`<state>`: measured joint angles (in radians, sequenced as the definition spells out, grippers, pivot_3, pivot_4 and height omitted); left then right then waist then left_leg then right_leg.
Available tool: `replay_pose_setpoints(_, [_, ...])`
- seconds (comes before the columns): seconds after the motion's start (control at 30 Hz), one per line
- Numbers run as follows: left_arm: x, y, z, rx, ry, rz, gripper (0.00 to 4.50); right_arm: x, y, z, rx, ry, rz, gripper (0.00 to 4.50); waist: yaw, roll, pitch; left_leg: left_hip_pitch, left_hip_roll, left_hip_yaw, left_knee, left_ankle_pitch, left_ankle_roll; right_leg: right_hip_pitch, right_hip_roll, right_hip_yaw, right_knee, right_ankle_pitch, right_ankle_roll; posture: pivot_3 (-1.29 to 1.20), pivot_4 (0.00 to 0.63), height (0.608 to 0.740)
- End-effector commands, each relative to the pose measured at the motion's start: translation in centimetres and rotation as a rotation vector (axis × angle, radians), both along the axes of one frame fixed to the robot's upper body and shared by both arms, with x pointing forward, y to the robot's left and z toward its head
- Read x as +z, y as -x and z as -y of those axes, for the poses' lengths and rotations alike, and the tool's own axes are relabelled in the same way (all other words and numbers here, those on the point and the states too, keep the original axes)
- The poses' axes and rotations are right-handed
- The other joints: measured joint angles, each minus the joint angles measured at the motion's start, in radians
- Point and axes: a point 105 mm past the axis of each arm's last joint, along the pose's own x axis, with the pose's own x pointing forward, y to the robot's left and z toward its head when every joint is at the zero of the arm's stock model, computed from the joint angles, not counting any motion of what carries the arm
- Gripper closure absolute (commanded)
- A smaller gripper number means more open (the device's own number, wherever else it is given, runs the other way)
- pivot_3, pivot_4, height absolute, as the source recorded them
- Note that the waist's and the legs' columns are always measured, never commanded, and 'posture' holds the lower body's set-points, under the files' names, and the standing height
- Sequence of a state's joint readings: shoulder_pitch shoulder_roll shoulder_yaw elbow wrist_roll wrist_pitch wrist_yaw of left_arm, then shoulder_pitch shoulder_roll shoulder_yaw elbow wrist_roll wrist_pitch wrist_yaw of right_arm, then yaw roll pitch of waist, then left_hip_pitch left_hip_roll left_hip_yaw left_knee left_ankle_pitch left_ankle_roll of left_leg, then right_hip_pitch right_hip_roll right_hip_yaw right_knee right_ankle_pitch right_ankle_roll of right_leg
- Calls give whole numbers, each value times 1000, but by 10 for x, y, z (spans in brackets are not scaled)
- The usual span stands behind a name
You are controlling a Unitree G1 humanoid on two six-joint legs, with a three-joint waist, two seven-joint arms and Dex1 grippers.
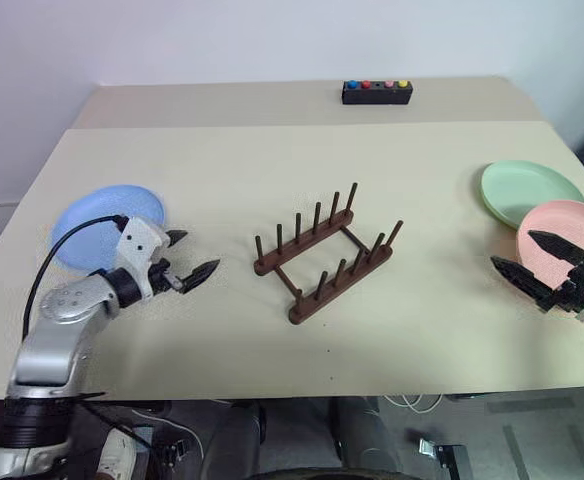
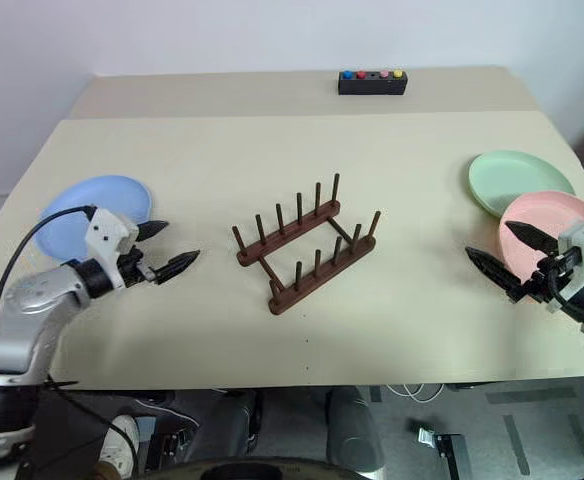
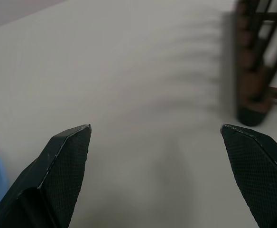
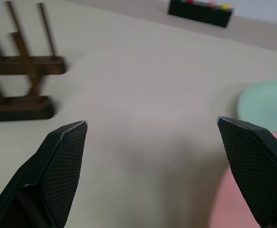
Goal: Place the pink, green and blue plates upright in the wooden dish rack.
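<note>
While the beige table (image 1: 272, 180) carries everything, the wooden dish rack (image 1: 324, 257) stands empty near its middle, its two rails set at a slant with rows of upright pegs. All three plates lie flat: the blue plate (image 1: 97, 218) at the left side, the green plate (image 1: 527, 190) at the right side, and the pink plate (image 1: 562, 232) just in front of the green one, overlapping its near edge. Beside the blue plate hovers the left gripper (image 1: 190, 257), jaws spread wide and grasping nothing, pointing toward the rack. Over the pink plate's near edge hangs the right gripper (image 1: 522, 255), jaws likewise spread and empty. At the far edge sits a small black box (image 1: 376, 92) with coloured buttons.
</note>
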<state>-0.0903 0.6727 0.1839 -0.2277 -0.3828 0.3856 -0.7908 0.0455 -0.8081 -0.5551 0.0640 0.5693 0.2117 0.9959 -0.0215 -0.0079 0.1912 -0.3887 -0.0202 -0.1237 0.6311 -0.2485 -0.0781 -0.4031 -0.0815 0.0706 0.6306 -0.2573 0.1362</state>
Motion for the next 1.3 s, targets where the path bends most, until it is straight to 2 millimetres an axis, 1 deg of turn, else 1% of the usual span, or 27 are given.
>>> replay_pose_setpoints(0.03, [7, 10, -4, -36, -8, -9, 0, 24, 0, -1, 16, 42, 63, 35, 1, 0, 0, 0, 0, 0, 0, 0, 0, 0, 0, 0, 0, 0, 0, 0, 150, 740])
replay_pose_setpoints(0.2, [1, 8, 0, -34, -15, -20, 0, 24, -6, -4, 22, 45, 67, 35, 4, 0, 0, 0, 0, 1, 0, 0, 0, 1, 0, 0, 0, 0, 0, 0, 150, 740])
replay_pose_setpoints(0.3, [-1, 12, 6, -50, 4, -30, 0, 24, -7, -4, 24, 54, 65, 35, 5, 0, 0, 0, 0, 1, 0, 0, 0, 1, 0, 0, 0, 0, 0, 0, 150, 740])
replay_pose_setpoints(0.4, [-9, 21, 9, -67, 0, -61, 0, 22, -7, -5, 18, 64, 61, 35, 3, 0, 0, 0, 0, 1, 0, 0, 0, 0, 0, 0, 0, 1, 2, 0, 150, 740])
replay_pose_setpoints(0.53, [-11, 25, 11, -74, 4, -71, 0, 19, -7, -7, 22, 64, 51, 35, 2, 0, 0, 1, 0, 1, 0, 0, 0, 0, 0, 0, 0, 0, 0, 0, 150, 740])
replay_pose_setpoints(0.6, [-12, 30, 15, -95, 8, -79, 0, 18, -10, -11, 31, 61, 53, 35, 2, 0, 0, 0, 0, 1, 0, 0, 0, 0, 0, 0, 0, 0, 0, 0, 150, 740])
replay_pose_setpoints(0.7, [-19, 36, 22, -134, -10, -119, 0, 18, -14, -16, 42, 58, 60, 35, 2, 0, 0, 0, 0, 1, 0, 0, 0, 0, 0, 1, 0, 0, 0, 0, 150, 740])
replay_pose_setpoints(0.8, [-25, 52, 44, -262, 28, -195, 0, 16, -16, -23, 60, 47, 64, 35, 2, 0, 0, 0, 0, 1, 0, 0, 0, 0, 0, 1, 0, 0, 0, 0, 150, 740])
replay_pose_setpoints(0.87, [-34, 58, 57, -329, -7, -225, 0, 12, -16, -27, 70, 39, 58, 35, 4, 0, 0, 0, 0, 1, 0, 0, 0, 0, 0, 1, 0, 0, 0, 0, 150, 740])
replay_pose_setpoints(1.0, [-51, 55, 82, -414, -77, -222, 0, 4, -5, -44, 116, 29, 20, 35, 10, 0, 0, 0, 0, 1, 0, 0, 0, 0, 0, 1, 0, 0, 0, 0, 150, 740])
replay_pose_setpoints(1.07, [-55, 50, 95, -444, -61, -218, 0, 2, 3, -52, 137, 33, 11, 35, 9, 0, 0, 0, 0, 1, 0, 0, 0, 1, 0, 1, 0, 0, 0, 0, 150, 740])
replay_pose_setpoints(1.2, [-66, 45, 121, -494, -61, -205, 0, -7, 18, -58, 115, 23, -19, 35, 10, 0, -1, 0, 0, 1, 1, 0, 0, 1, 0, 1, 0, 0, 0, 0, 150, 740])
replay_pose_setpoints(1.3, [-73, 46, 135, -533, -54, -211, 0, -15, 27, -68, 120, 31, -48, 35, 10, 1, -1, 1, 0, 1, 1, 0, 0, 1, 0, 1, 0, 1, 1, 0, 150, 740])
